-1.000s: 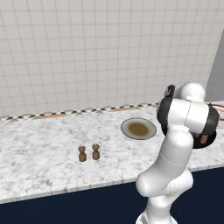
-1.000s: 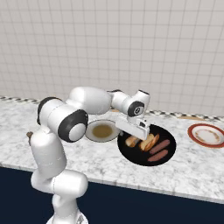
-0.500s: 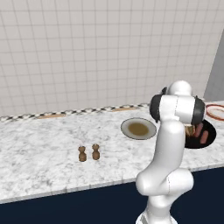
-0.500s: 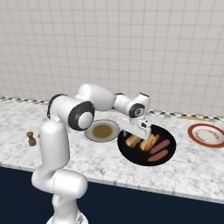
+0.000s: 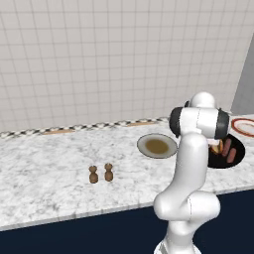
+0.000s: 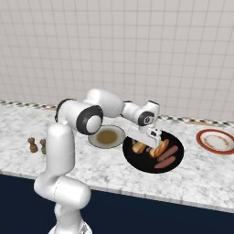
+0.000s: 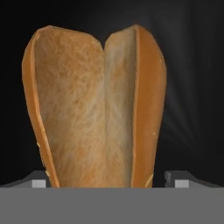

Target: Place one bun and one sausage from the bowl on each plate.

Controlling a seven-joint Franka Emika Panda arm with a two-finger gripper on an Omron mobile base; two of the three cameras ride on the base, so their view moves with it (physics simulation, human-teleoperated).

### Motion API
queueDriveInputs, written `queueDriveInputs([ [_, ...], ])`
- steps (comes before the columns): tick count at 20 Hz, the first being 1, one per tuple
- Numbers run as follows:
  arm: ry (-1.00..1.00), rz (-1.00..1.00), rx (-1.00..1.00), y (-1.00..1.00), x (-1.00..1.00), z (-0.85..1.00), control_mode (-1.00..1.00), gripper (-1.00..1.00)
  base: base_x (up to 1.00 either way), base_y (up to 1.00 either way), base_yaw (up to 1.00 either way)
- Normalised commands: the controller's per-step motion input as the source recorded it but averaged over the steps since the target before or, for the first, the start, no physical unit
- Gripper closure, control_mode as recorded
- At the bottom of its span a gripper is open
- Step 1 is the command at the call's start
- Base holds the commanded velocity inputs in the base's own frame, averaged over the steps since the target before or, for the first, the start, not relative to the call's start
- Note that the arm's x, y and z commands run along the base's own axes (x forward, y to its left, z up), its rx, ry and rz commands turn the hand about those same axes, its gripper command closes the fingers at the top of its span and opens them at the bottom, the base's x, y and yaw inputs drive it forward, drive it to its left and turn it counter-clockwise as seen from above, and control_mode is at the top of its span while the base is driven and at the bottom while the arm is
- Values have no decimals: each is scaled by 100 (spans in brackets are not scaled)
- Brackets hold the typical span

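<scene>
The black bowl (image 6: 137,162) sits on the counter with two split buns (image 6: 160,147) and two sausages (image 6: 167,151) in it. It also shows behind my arm, bowl (image 5: 240,149). My gripper (image 6: 148,143) reaches down into the bowl among the buns. In the hand view a split bun (image 7: 96,113) lies on the bowl floor (image 7: 192,65) between my widely spread fingertips (image 7: 38,183); the gripper (image 7: 107,183) is open and straddles it. The beige plate (image 6: 107,136) lies just left of the bowl. The red-rimmed plate (image 6: 215,140) lies to its right.
Two small brown shakers (image 5: 93,174) stand on the marble counter, left of the plates. The tiled wall runs behind the counter. The counter's front edge (image 6: 137,194) drops to dark cabinets.
My arm's shoulder and elbow have swung round while the hand stayed over the bowl and sank slightly toward the bun. The jaws stay open.
</scene>
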Motion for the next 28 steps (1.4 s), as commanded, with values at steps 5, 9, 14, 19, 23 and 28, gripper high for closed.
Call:
queueDriveInputs([
  [5, -2, 0, -2, 0, -1, -17, -100, 100, 0, 0, 0],
  [9, -4, 0, 0, 1, -44, 27, -100, 100, 0, 0, 0],
  [14, -18, 10, 0, 53, -64, 96, -100, 100, 0, 0, 0],
  [19, -3, 15, -2, 100, -15, 83, -100, 100, 0, 0, 0],
  [23, 0, 2, -3, 100, 0, 18, -100, 100, 0, 0, 0],
  [28, 0, 0, -4, 100, 22, -3, -100, 100, 0, 0, 0],
])
